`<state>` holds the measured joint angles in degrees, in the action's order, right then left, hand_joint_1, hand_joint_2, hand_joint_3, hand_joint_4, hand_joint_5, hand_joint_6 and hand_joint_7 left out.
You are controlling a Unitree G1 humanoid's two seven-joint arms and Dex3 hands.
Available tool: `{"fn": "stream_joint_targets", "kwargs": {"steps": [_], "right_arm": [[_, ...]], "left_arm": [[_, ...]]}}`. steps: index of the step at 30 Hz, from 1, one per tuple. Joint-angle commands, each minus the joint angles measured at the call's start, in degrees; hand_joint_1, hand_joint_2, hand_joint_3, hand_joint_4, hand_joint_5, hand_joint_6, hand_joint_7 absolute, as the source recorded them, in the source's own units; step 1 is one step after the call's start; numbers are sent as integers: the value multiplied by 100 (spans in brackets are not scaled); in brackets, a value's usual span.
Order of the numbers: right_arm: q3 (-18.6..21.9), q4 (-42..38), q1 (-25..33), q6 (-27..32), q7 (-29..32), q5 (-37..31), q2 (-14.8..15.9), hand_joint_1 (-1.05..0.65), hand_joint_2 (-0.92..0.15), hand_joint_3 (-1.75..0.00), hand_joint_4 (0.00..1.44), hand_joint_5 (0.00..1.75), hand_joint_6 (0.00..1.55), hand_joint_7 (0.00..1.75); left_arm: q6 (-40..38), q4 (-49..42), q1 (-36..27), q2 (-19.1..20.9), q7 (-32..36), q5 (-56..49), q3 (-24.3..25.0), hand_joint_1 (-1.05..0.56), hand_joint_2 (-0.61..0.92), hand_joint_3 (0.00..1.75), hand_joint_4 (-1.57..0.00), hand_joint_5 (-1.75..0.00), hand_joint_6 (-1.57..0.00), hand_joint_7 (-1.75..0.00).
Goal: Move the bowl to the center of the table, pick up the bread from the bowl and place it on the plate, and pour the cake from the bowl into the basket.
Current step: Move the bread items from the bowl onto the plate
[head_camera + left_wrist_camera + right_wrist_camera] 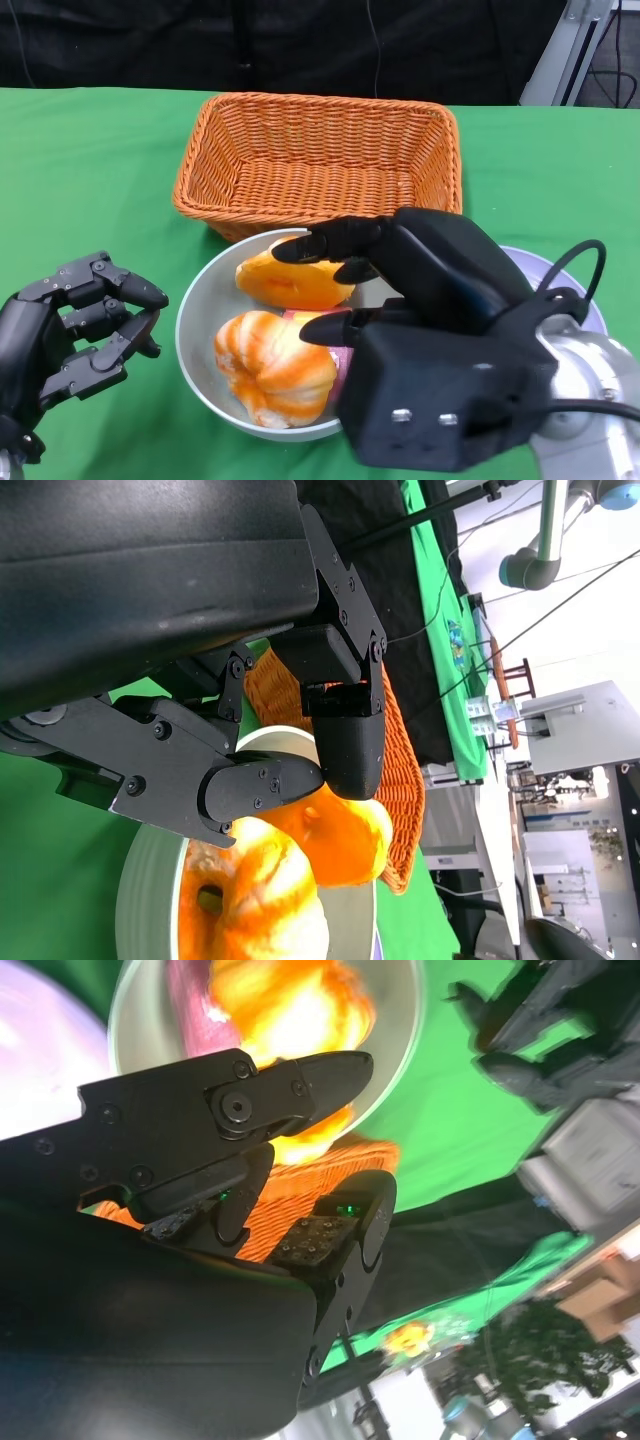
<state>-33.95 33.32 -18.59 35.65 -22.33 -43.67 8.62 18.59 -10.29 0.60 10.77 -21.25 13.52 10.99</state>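
1. Right robot hand (pixel 425 330) reaches over the right side of the bowl (pixel 200 300), its fingers (pixel 325 243) stretched out above the food; they lie apart and nothing is visibly held between them, though whether a fingertip touches the food cannot be told.
2. Left robot hand (pixel 75 325) hovers just beside the bowl's left rim, its fingers curled nearly closed, holding nothing and not touching the bowl.
3. The bowl is pale grey and sits on the green tabletop (pixel 90 170), near the front edge and directly in front of the basket (pixel 320 160).
4. Inside the bowl, the bread (pixel 275 365) is a striped orange-and-white twisted piece lying at the front, nearest the robot.
5. Behind it in the bowl lies a smooth orange-yellow cake (pixel 290 283), partly under the right robot hand's fingers; a pink strip shows between the two pieces.
6. The basket is orange wicker, rectangular, standing upright on the tabletop; its near wall is just behind the bowl's far rim.
7. The plate (pixel 570 285) is a pale, lilac-tinted disc on the tabletop to the right of the bowl, mostly hidden behind the right robot hand and its cable.
8. In the right wrist view the bowl (pixel 400 1050) and the food appear blurred beyond the fingers.
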Motion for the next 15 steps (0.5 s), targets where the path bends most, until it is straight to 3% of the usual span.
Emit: {"fn": "stream_joint_targets", "kwargs": {"steps": [1,8,15], "right_arm": [[-154,-210,-96,-75,67,-532,26,-71,-92,-12,83,14,68,0],[-217,-601,-4,-592,419,-1261,-76,-71,-92,-14,84,12,65,0],[96,-489,-63,-273,-529,-728,-439,-71,-92,-16,86,12,64,1]], "left_arm": [[128,-81,8,40,81,-58,54,-20,80,54,-79,-149,-84,-108],[272,-104,-13,33,126,-214,7,-19,79,54,-79,-149,-84,-109],[304,-171,8,19,157,-238,-16,-18,78,56,-79,-147,-84,-109]]}}
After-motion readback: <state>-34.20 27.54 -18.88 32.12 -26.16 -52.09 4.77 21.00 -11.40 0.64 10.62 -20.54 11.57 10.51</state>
